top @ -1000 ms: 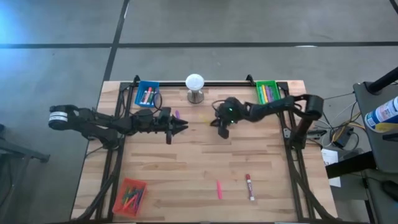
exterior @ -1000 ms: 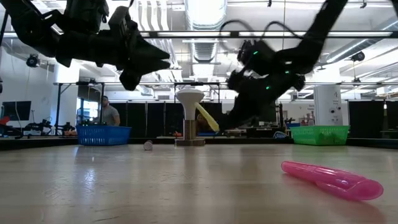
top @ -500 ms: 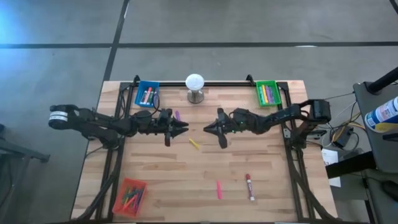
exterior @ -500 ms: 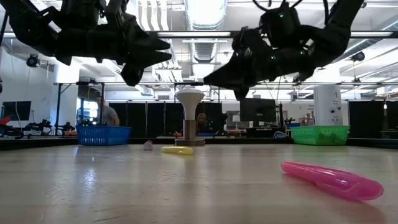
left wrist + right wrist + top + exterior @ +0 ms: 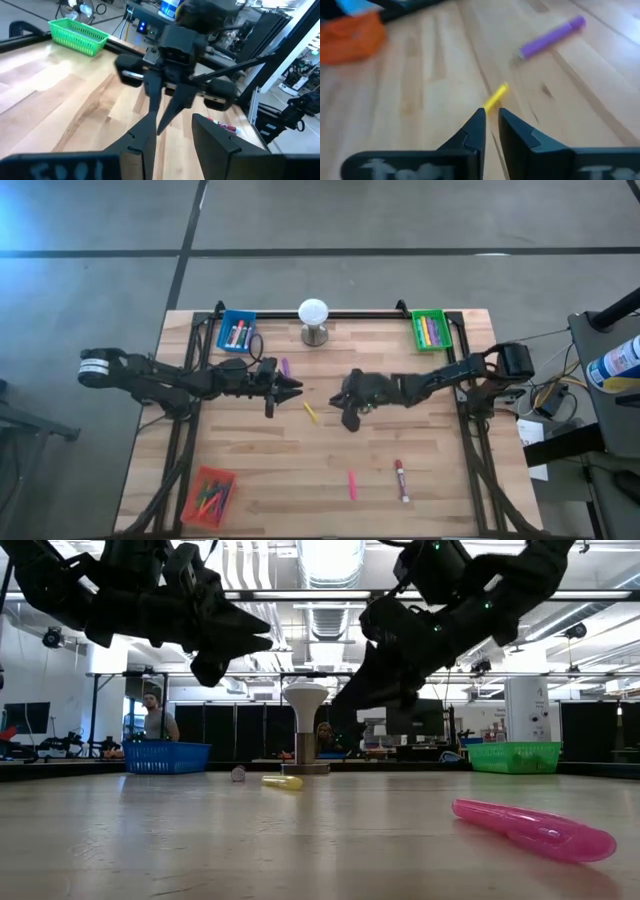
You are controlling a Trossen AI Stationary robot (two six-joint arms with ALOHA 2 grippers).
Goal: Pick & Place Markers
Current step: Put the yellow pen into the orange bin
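High view: the left gripper (image 5: 292, 388) and right gripper (image 5: 345, 402) face each other mid-table, a yellow marker (image 5: 311, 412) lying between them, a purple marker (image 5: 285, 366) behind.

Low view: both arms hang above the wood; a pink marker (image 5: 532, 828) lies nearest.

Left wrist view: its fingers (image 5: 215, 145) stand apart, empty.

Right wrist view: its fingers (image 5: 476, 131) are narrowly parted above the yellow marker, not gripping. No writing is legible.

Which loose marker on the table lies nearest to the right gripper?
The yellow marker, just ahead of the right gripper; the purple, pink and red ones lie farther off.
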